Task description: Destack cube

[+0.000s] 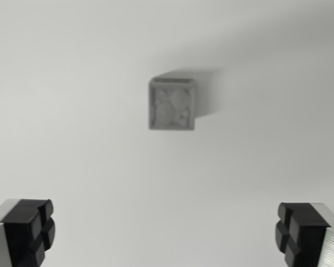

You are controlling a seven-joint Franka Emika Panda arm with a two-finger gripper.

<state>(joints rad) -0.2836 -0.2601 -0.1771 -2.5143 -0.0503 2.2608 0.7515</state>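
Gripper [167, 233] is spread wide, holding nothing, well above the grey cube [172, 104]. It's off-centre, so descending straight could knock the cube over.

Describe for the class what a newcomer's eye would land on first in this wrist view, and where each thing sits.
The eye goes first to the grey cube, alone just above the middle of the view on a plain white surface, with a soft shadow to the wrist view's right. Next come the two black fingertips in the bottom corners, set wide apart, so the gripper stands open and apart from the cube. The picture is slightly blurred, so whether it is one cube or a stack cannot be told.
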